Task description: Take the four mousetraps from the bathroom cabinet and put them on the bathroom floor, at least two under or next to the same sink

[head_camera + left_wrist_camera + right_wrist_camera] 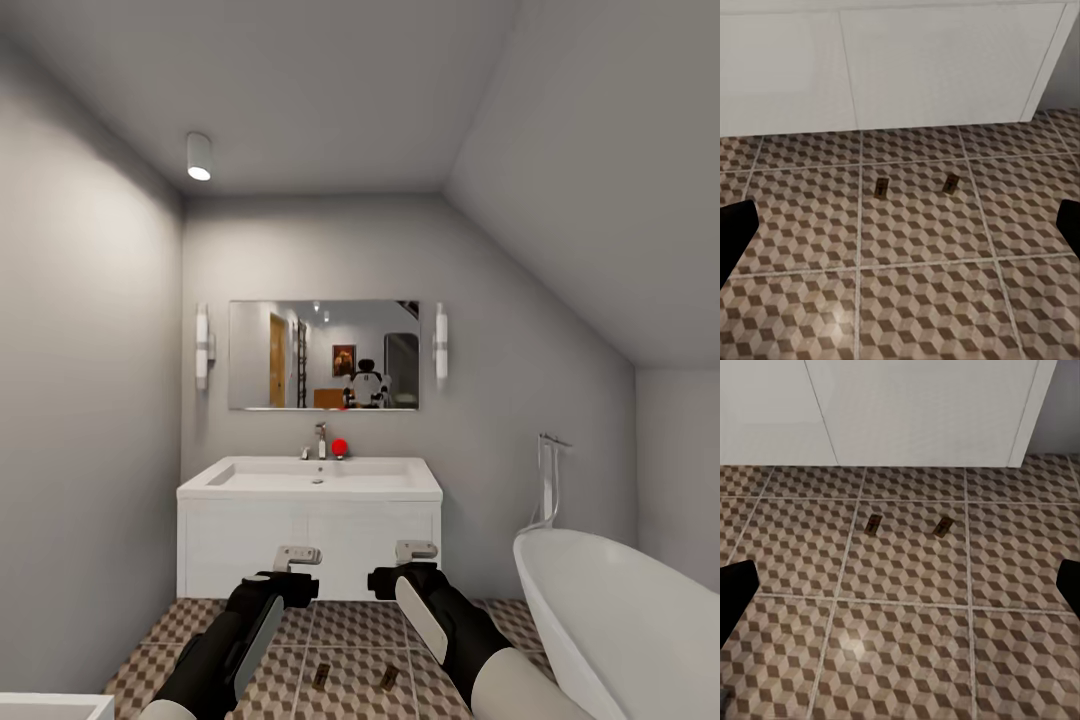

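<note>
The room was grey-walled, with a sloped ceiling [600, 200] filling the upper right of the head view. A white tub [620, 620] curved in from the lower right corner. At the middle of the frame stood a white vanity [310, 550] with a sink [315, 478] on top, a chrome tap [320, 440] and a small red object [340, 447] behind the basin. Above it hung a mirror [323, 355], flanked by two wall lamps [203, 347], and a ceiling light [199, 157] glowed at the upper left.

The floor [340, 630], tiled in a brown and cream cube pattern, filled the bottom of the head view and most of both wrist views. Two mousetraps lay on it in front of the vanity, near each other but apart: the left trap [321, 676] and the right trap [388, 679], both near the bottom centre of the head view. In the left wrist view they sat just above the centre of the frame [880, 188] and [952, 184], and likewise in the right wrist view [873, 524] and [942, 527].

Both black arms reached up from the bottom edge of the head view. The left tool [297, 556] and the right tool [416, 550] hung before the vanity front, holding nothing. Each wrist view showed dark fingertips at opposite edges of the frame [735, 232] [735, 592], so both tools stood wide apart.
</note>
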You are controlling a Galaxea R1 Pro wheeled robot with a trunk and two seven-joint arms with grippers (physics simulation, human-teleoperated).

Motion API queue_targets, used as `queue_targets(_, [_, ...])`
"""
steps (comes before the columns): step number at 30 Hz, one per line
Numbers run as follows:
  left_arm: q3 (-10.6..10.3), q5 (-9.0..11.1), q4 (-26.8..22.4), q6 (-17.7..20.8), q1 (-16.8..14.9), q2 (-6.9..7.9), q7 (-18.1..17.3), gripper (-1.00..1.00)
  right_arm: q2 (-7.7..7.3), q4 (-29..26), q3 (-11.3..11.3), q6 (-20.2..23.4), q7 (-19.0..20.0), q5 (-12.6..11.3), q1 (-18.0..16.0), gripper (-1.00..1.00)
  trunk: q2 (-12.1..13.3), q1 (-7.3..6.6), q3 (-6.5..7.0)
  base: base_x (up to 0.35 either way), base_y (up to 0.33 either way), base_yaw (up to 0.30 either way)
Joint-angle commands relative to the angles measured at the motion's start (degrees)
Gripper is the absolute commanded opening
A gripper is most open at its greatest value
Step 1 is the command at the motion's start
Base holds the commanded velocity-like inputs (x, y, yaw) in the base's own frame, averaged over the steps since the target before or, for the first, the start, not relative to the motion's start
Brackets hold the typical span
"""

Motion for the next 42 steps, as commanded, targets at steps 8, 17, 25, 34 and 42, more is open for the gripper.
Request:
queue_targets(8, [-0.1, 0.6, -0.1, 0.2, 0.0, 0.03, 0.4, 1.0, -0.01, -0.1, 0.3, 0.1, -0.6, -0.6, -0.1, 1.0, 3.2, -1.76, 0.6, 0.0, 0.0, 0.0])
queue_targets(17, [-0.2, 0.6, -0.1, 0.2, 0.0, 0.03, 0.4, 1.0, 0.02, -0.1, 0.3, 0.1, -0.6, -0.6, -0.1, 1.0, 6.8, -3.73, 1.37, 0.0, 0.0, 0.0])
queue_targets(25, [-0.2, 0.6, -0.1, 0.2, 0.0, 0.03, 0.4, 1.0, 0.03, -0.1, 0.4, 0.1, -0.6, -0.6, -0.1, 1.0, 10.0, -5.49, 2.06, 0.0, 0.0, 0.0])
queue_targets(34, [-0.2, 0.6, -0.1, 0.2, 0.0, 0.03, 0.4, 1.0, 0.03, -0.1, 0.4, 0.1, -0.6, -0.7, -0.1, 1.0, 13.6, -7.47, 2.83, 0.0, 0.0, 0.0])
queue_targets(42, [-0.2, 0.6, -0.1, 0.2, 0.0, 0.03, 0.4, 1.0, 0.03, -0.1, 0.4, 0.1, -0.6, -0.6, -0.1, 1.0, 16.8, -9.22, 3.51, 0.0, 0.0, 0.0])
